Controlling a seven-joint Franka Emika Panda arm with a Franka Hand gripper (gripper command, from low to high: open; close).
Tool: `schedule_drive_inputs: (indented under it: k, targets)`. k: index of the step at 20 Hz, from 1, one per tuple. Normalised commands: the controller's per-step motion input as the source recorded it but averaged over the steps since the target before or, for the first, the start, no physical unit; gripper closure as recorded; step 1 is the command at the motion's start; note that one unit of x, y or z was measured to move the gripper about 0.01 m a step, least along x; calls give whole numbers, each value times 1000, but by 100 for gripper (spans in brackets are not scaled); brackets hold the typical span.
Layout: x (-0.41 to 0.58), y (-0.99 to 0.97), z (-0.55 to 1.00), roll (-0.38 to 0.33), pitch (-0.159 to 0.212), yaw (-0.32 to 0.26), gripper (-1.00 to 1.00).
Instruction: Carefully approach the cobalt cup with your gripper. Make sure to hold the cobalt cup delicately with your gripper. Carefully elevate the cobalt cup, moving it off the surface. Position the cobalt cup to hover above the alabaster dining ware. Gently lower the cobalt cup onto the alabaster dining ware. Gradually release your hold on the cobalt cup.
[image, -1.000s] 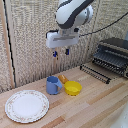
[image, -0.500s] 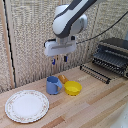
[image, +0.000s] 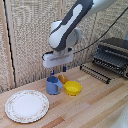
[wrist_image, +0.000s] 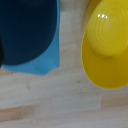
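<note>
The blue cup (image: 53, 85) stands on the wooden table with its handle toward the yellow bowl. In the wrist view the cup (wrist_image: 30, 37) fills one side, seen from above, with its dark inside showing. My gripper (image: 57, 70) hangs just above the cup, its dark fingers pointing down at the rim; the fingers stand wide open. It holds nothing that I can see. The white plate (image: 27, 106) with a patterned beige rim lies on the table toward the exterior view's left, in front of the cup.
A yellow bowl (image: 73, 88) sits right beside the cup and also shows in the wrist view (wrist_image: 106, 45). A toaster oven (image: 111, 56) with its door down stands at the exterior view's right. A wicker screen backs the table.
The arm has come down, bringing the gripper from high above the blue cup to just over it.
</note>
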Motion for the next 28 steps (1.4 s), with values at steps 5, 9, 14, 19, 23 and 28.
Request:
schedule_drive_inputs:
  k: [5, 9, 14, 19, 23, 28]
  targets:
    - [241, 0, -292, -15, 0, 103, -100]
    - [132, 25, -297, -48, 7, 96, -100]
    - [158, 131, -279, -73, 28, 60, 100]
    - [130, 103, -181, -35, 0, 33, 100]
    - [4, 67, -26, -20, 5, 0, 100]
    - [0, 30, 47, -1, -24, -7, 100]
